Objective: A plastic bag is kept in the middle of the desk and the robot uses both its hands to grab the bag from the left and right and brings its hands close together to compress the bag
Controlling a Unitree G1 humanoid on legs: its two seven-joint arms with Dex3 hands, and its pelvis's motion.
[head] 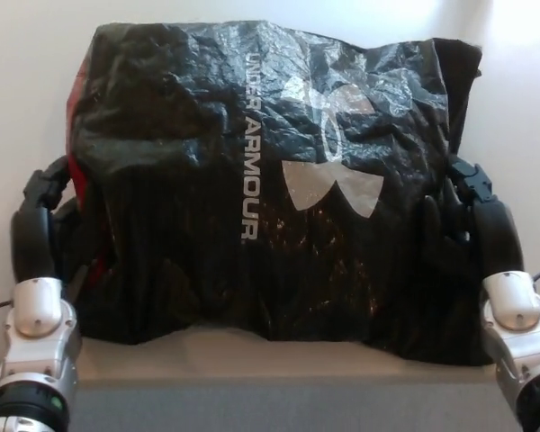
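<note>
You've got the black plastic bag (261,180) filling the middle of the frame, lying on the pale desk (18,117), its lower edge close to the desk's front edge near the bottom of the picture. The white lettering and logo run down the centre of the bag, and a sliver of red shows along its upper left side.

Look to the lower left: your left hand (45,225) is up against the bag's left side, black fingers against the crumpled plastic there, with the silver wrist below it in the bottom left corner. The fingers are still mostly open at the bag, so it doesn't yet read as a grip on that edge.

Over on the right, your right hand (463,220) is pressed into the bag's right side at about the same height in the frame. Its fingers are against the plastic, dark on dark, so the exact finger lines are hard to pick out, but the hand is in contact and still mostly open. The silver wrist sits beneath it in the lower right corner.

The bag sits between both hands, wrinkled and bulging upward toward the top of the frame.
</note>
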